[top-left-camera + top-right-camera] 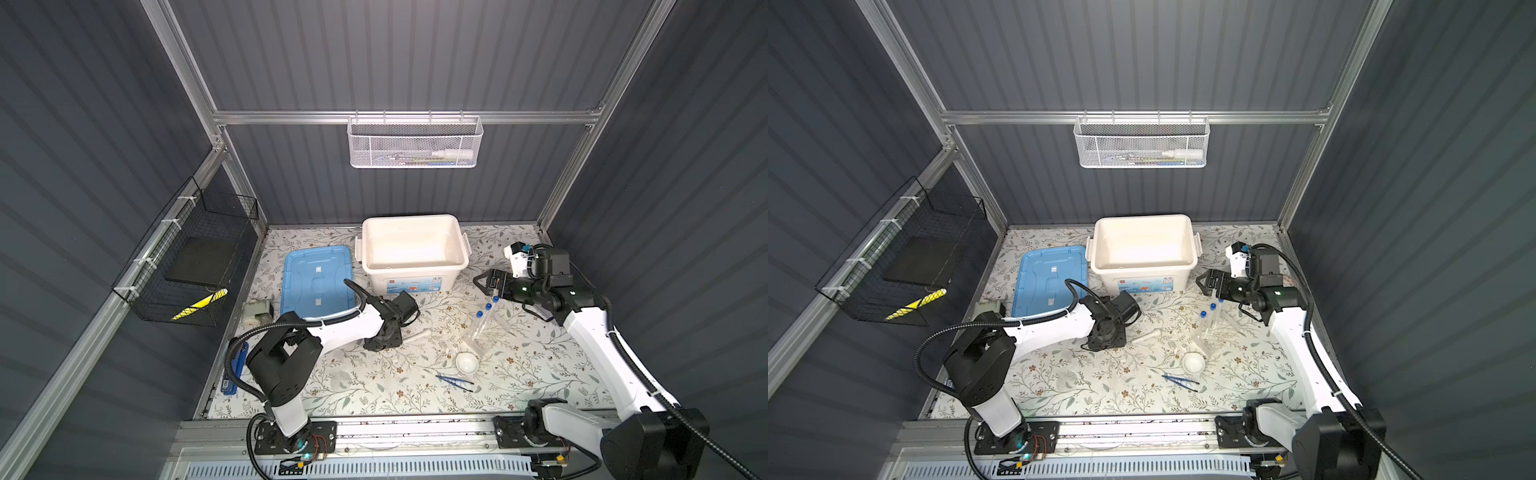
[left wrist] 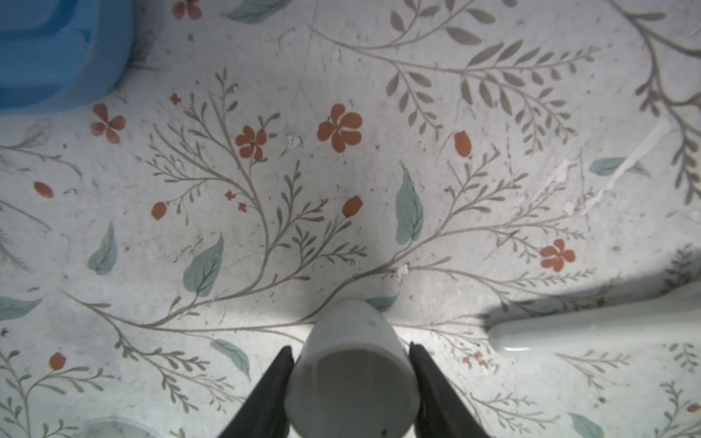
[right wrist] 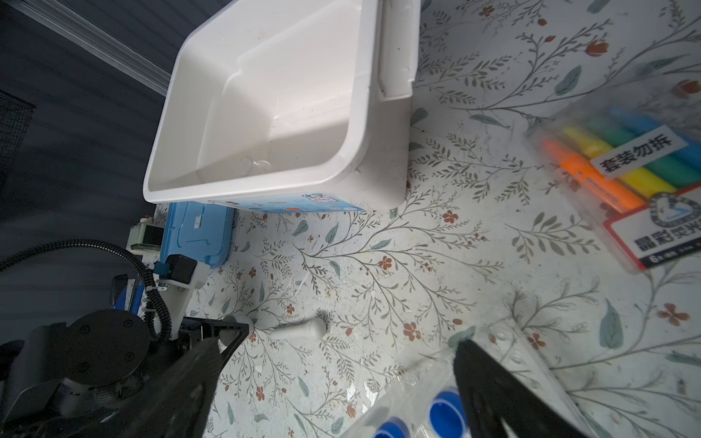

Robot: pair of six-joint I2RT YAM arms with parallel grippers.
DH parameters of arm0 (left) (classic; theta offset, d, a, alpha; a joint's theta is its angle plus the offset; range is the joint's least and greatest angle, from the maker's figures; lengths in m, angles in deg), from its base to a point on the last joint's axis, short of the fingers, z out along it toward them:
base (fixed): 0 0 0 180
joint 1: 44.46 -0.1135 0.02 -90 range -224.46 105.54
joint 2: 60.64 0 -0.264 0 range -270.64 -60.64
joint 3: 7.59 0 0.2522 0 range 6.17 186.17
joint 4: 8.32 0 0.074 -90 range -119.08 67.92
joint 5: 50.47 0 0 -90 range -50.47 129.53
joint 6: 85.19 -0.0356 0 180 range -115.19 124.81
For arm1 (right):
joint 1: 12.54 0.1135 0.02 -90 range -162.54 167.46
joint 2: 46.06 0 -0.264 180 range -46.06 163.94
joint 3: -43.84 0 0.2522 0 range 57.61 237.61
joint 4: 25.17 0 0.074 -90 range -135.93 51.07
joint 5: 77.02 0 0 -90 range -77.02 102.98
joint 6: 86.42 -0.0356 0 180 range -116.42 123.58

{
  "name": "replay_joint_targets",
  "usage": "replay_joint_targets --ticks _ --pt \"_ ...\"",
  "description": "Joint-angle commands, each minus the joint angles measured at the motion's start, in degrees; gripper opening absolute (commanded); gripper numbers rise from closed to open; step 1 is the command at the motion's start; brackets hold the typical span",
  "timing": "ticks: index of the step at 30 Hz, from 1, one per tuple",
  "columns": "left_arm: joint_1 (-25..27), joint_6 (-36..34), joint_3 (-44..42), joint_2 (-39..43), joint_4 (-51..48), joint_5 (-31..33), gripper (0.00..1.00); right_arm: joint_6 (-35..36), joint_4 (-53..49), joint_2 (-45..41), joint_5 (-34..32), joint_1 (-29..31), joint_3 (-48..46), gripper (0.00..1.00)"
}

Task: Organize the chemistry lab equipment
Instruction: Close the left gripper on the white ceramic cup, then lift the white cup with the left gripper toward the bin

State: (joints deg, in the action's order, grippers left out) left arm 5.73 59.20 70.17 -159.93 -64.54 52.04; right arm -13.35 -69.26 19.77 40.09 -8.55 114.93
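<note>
The right gripper [image 1: 478,281] has its jaws spread wide and holds nothing. It hangs just above the blue-capped tubes [image 1: 488,307], near the front right corner of the white bin [image 1: 415,267]. The left gripper [image 2: 349,350] is down low at the table [image 1: 374,395], with one of its black fingers [image 2: 273,394] on each side of a small white dish [image 2: 352,379]. They sit right against its sides, but I cannot tell if they squeeze it. The bin sits at the back, and the blue lid [image 1: 318,278] lies flat beside it on the left. The clear rack [image 1: 482,336] holds the tubes leaning, caps pointing back toward the right gripper. The white pestle [image 1: 417,336] lies flat just beside the left gripper. Its long way runs left to right, fat end toward the rack. A second white dish [image 1: 466,362] sits in front of the rack, mouth up. The dark blue tweezers [image 1: 455,382] lie flat nearer the front edge, also running left to right. The table between pestle and tweezers is open.
</note>
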Motion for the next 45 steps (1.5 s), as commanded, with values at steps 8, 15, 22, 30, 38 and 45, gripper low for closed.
replay_joint_targets --ticks 8,15,22,30,38,45 --pt "-0.3 -0.87 0.3 -0.51 -0.61 -0.63 0.42 -0.21 -0.48 -0.33 -0.08 -0.12 -0.72 0.98" --pt "-0.35 -1.86 3.71 -0.46 -3.41 0.85 0.41 -0.17 -0.28 -0.21 -0.04 -0.12 -0.59 0.98" --pt "-0.27 -3.66 8.51 -0.66 -6.97 2.14 0.41 -0.21 0.18 0.47 0.13 -0.12 0.28 0.98" --pt "-0.32 -5.85 15.54 0.73 -12.01 3.79 0.4 -0.6 1.54 2.12 0.97 -0.07 1.87 0.98" --pt "-0.28 -9.13 26.59 1.37 -18.63 5.19 0.4 -1.81 4.21 5.05 2.15 0.56 3.69 0.97" --pt "-1.53 -12.75 36.35 -0.5 -22.75 6.03 0.4 -1.73 4.85 7.85 1.81 1.33 6.23 0.97"
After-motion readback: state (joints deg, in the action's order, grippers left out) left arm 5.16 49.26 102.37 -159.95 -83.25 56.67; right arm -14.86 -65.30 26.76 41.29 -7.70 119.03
